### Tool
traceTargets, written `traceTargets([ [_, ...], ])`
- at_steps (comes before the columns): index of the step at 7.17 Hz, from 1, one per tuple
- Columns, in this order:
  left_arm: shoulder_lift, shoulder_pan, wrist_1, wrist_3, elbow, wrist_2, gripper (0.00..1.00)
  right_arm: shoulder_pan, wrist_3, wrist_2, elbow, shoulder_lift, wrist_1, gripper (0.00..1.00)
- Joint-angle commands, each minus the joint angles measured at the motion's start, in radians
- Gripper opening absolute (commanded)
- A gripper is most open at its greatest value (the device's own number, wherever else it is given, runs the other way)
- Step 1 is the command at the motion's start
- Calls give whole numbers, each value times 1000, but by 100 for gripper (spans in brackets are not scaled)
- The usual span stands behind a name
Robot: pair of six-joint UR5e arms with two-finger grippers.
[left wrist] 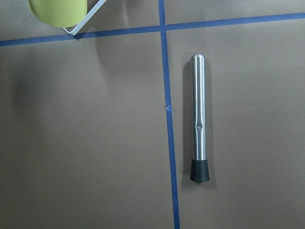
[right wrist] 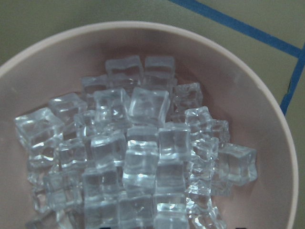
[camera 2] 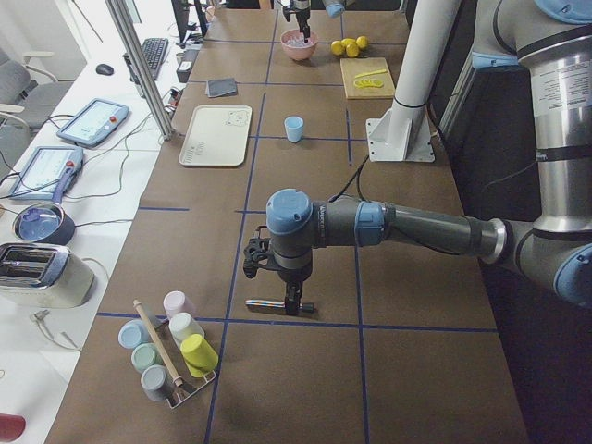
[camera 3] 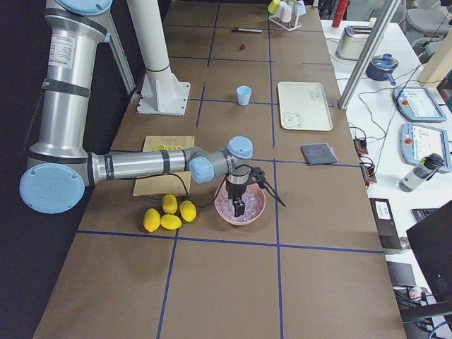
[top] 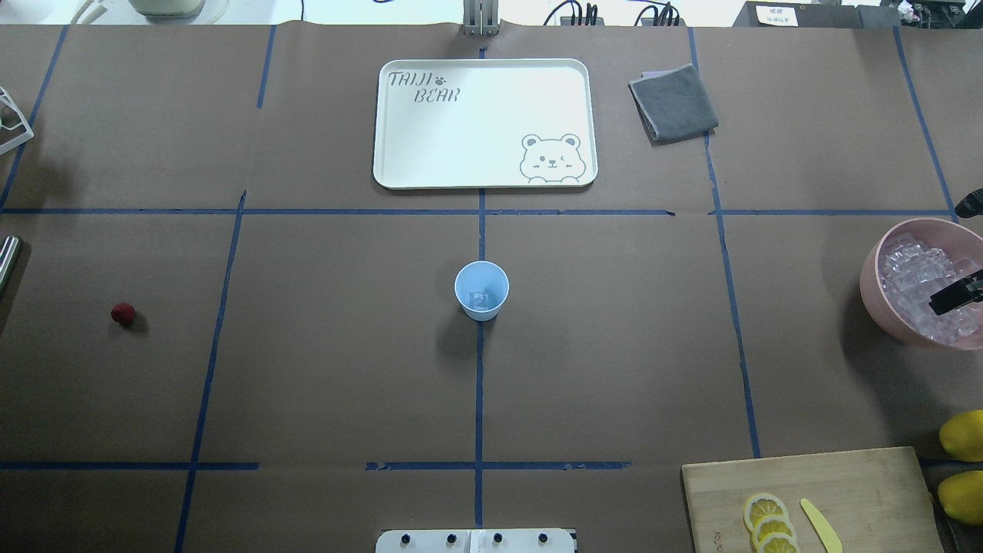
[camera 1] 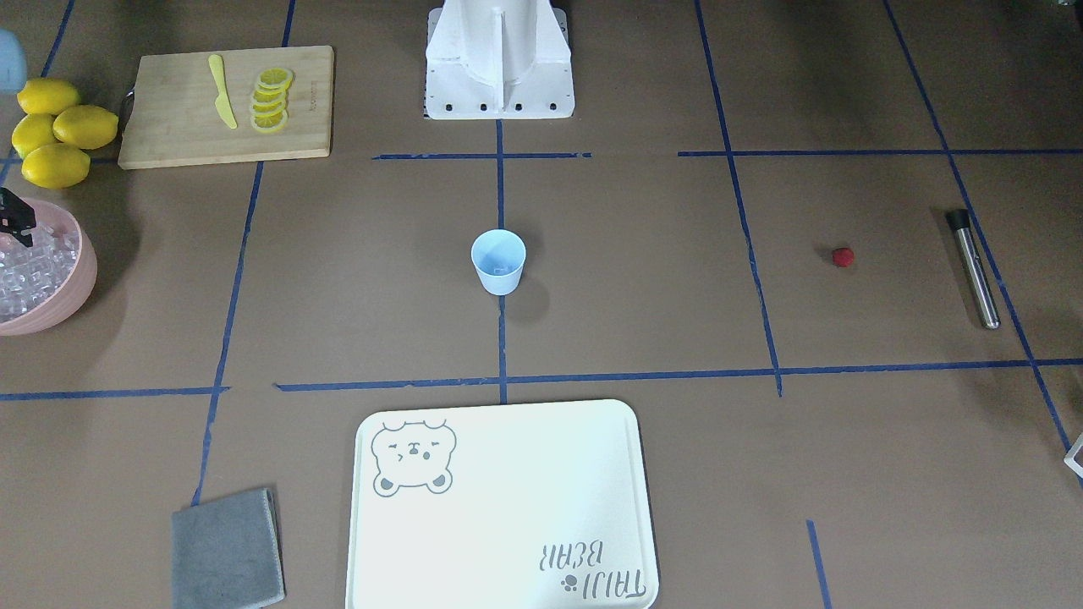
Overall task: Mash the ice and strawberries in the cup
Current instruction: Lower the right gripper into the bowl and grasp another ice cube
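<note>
The right pincer [top: 959, 296] hung spread over the pink bowl [top: 872, 284] of clear ice cubes [right wrist: 143, 143], likely to fetch one for the small light-blue plastic cup [top: 481, 289] at the centre of the desk [top: 307, 369]. The left pincer [camera 2: 291, 298], its grip impossible to tell, hovered above a steel muddler [left wrist: 198, 119], with the small red strawberry [top: 123, 312] nearby.

A brown table [top: 307, 369] gridded with blue tape [top: 478, 399] stands beside a white bench [camera 2: 106, 217] under even light.
</note>
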Motion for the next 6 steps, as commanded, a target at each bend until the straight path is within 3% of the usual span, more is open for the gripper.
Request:
traceTargets([
  [1,0,0,0,0,-2,0,100,-6,7,-4,-6,2,0,70],
  [3,1,-2,0,0,-8,1,100,-6,8,-4,-3,2,0,38],
  [5,4,-2,2,0,-10,0,100,-6,7,-4,-1,2,15,0],
  [6,20,-2,2,0,-22,0,100,-4,10,-2,16,2,20,0],
])
